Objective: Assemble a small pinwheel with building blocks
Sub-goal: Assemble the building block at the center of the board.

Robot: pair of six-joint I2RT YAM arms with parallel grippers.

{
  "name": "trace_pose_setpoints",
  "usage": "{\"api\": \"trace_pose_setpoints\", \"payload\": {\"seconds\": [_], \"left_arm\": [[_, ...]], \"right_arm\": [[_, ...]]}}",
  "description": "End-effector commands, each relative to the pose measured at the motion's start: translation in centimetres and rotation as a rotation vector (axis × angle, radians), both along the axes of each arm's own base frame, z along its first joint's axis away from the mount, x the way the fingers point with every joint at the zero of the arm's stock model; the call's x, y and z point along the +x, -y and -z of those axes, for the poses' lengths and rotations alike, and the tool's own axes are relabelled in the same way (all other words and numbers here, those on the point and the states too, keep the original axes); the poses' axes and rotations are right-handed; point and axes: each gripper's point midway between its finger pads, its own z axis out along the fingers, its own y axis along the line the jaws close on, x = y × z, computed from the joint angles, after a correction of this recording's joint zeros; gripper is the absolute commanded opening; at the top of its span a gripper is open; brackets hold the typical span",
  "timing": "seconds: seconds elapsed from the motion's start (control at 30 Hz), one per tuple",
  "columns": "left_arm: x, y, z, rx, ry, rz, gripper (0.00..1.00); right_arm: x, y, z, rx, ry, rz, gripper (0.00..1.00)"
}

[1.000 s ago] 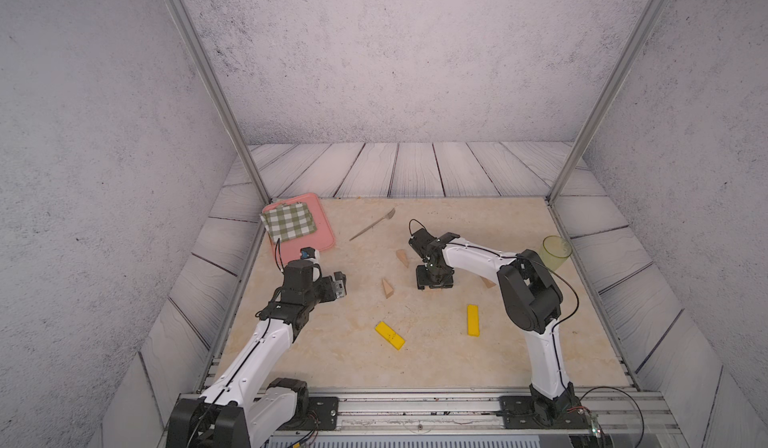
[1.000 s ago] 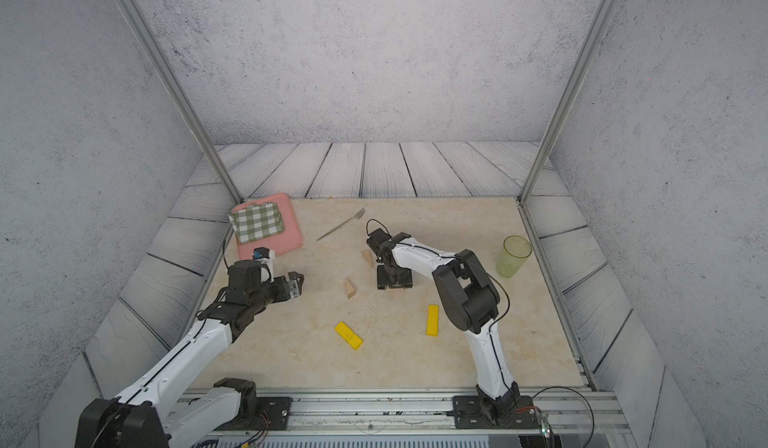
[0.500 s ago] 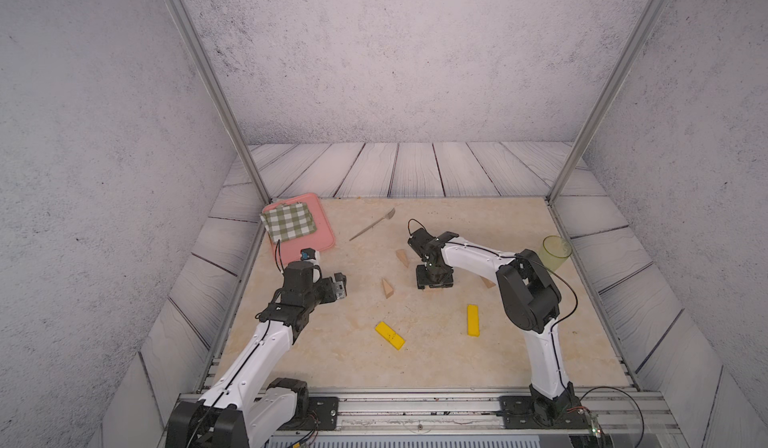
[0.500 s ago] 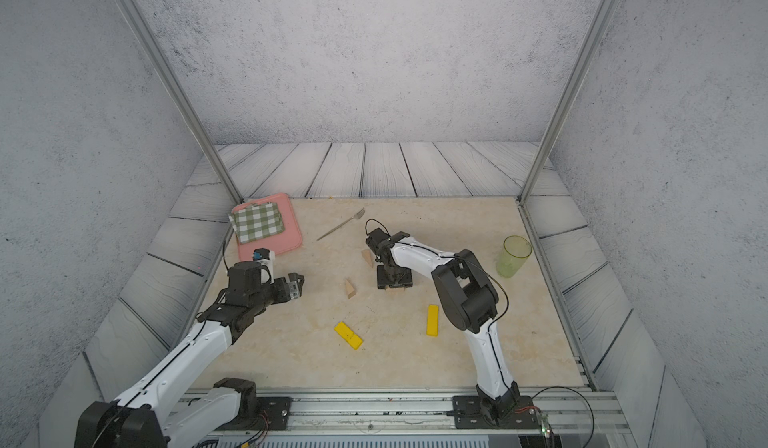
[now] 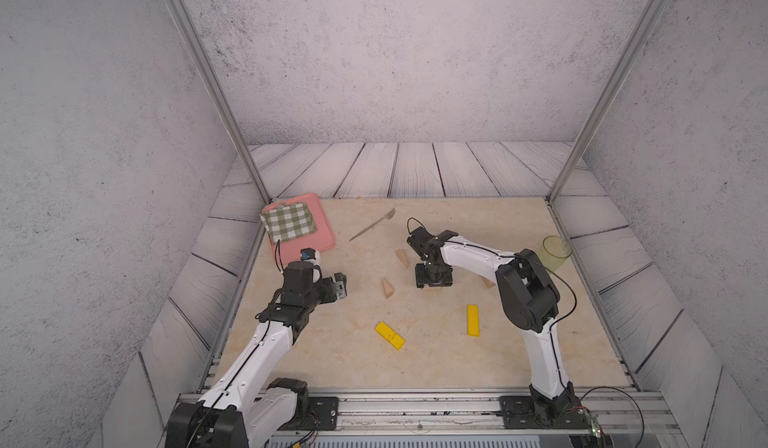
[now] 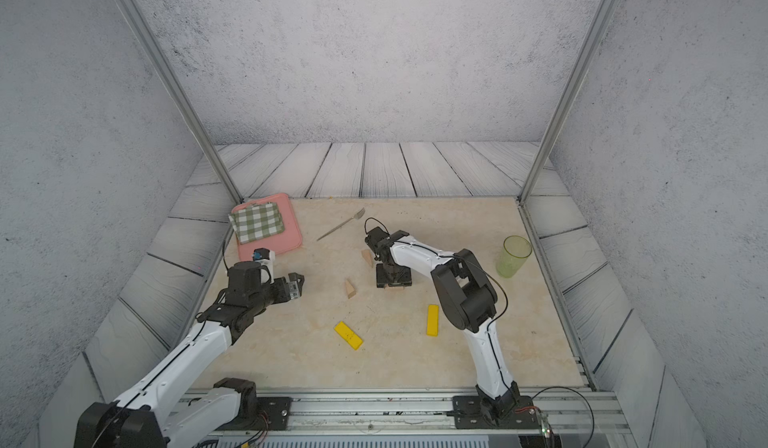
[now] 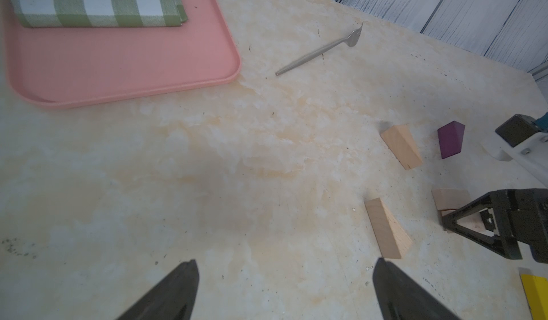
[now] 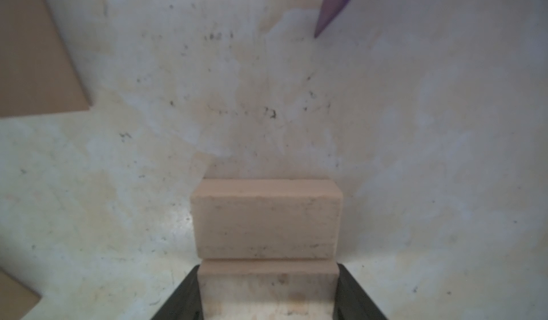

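Observation:
My right gripper (image 5: 433, 279) points down at mid-table, shut on a tan rectangular block (image 8: 268, 289). A second tan block (image 8: 265, 223) lies flush against it, just past the fingertips. The purple wedge (image 7: 450, 139) lies close by, hidden behind the right arm in both top views. Two tan wedges (image 5: 401, 257) (image 5: 387, 288) lie left of the right gripper, and a third tan piece (image 5: 488, 282) peeks out from under that arm. Two yellow bars (image 5: 389, 335) (image 5: 472, 320) lie nearer the front. My left gripper (image 7: 284, 266) hovers open and empty over bare table at the left.
A pink tray (image 5: 320, 234) with a folded green checked cloth (image 5: 288, 226) sits at the back left. A grey fork (image 5: 372, 230) lies beside it. A green translucent cup (image 5: 555, 253) stands at the right edge. Metal posts and walls enclose the table.

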Motion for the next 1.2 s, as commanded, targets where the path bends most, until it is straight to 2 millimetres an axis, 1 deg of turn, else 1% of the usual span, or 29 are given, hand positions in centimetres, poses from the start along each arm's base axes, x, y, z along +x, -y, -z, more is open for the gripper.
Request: {"api": "trace_pose_setpoints", "payload": {"seconds": [0.0, 0.33, 0.9, 1.07, 1.17], "left_arm": [[-0.06, 0.17, -0.12, 0.006, 0.017, 0.004, 0.98], [-0.08, 0.19, -0.07, 0.007, 0.014, 0.005, 0.98], [-0.08, 0.22, -0.03, 0.008, 0.013, 0.007, 0.98], [-0.08, 0.23, -0.03, 0.008, 0.012, 0.007, 0.98], [-0.06, 0.20, -0.07, 0.008, 0.014, 0.006, 0.98]], "right_arm": [[-0.27, 0.26, 1.52, -0.041, -0.030, 0.011, 0.64], [-0.17, 0.13, 1.92, -0.042, -0.035, 0.018, 0.66], [-0.07, 0.26, 2.11, -0.053, -0.036, 0.032, 0.73], [-0.09, 0.15, 1.73, -0.042, -0.032, 0.032, 0.77], [-0.03, 0.00, 1.11, -0.027, -0.021, 0.029, 0.79]]}}
